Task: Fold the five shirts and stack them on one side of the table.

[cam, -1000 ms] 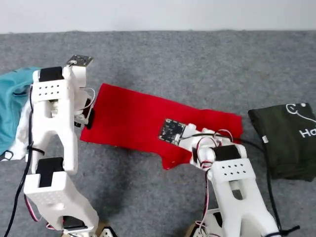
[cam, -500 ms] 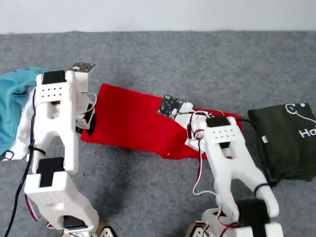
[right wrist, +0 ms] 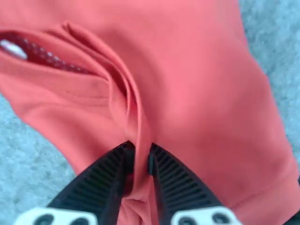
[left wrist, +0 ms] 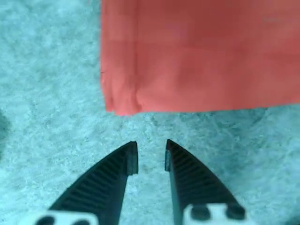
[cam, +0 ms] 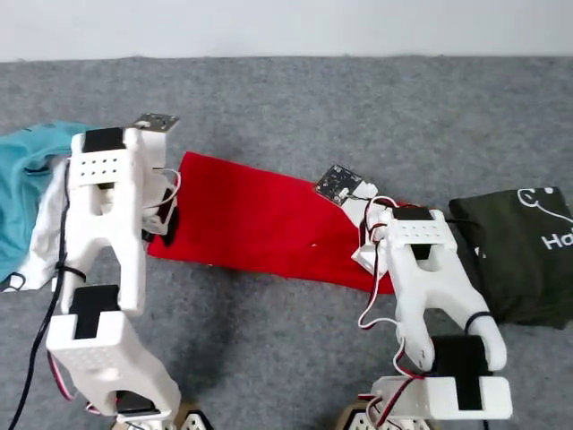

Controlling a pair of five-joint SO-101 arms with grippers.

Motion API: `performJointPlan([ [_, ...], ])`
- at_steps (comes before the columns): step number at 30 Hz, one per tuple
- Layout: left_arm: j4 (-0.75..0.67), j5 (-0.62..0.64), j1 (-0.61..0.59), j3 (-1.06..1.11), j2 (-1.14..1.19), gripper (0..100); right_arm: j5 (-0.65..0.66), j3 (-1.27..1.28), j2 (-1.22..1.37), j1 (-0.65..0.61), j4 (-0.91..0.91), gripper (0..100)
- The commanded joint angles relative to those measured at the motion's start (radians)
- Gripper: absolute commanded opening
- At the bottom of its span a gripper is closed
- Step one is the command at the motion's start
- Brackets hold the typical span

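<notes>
- Subject: the red shirt (cam: 260, 224) lies as a long band on the grey table (cam: 358, 116), not yet a compact packet.
- The right gripper (right wrist: 139, 157) is at the red shirt's end nearest the dark folded shirt (cam: 524, 255), pinching a raised ridge of red cloth.
- The left gripper (left wrist: 146, 157) is just off the red shirt's opposite end, narrowly spread and holding nothing.
- The teal shirt (cam: 22, 179) lies beyond that same end, unfolded.
- Step judged: mid-fold of the red shirt. The next move calls for the left gripper to move inward over the red shirt.
</notes>
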Motion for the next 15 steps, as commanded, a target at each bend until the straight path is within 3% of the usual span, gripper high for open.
performJointPlan([
  [1,0.018,-0.012,0.077,-0.004,-0.049,11,-0.08,-0.035,0.001,0.031,-0.016,15.5],
  [3,0.018,-0.012,0.12,-0.004,-0.048,11,-0.129,-0.035,0.001,0.042,-0.021,20.1],
  [15,-0.034,0.083,0.491,-0.025,-0.052,11,-0.229,-0.092,-0.001,0.102,-0.027,20.4],
])
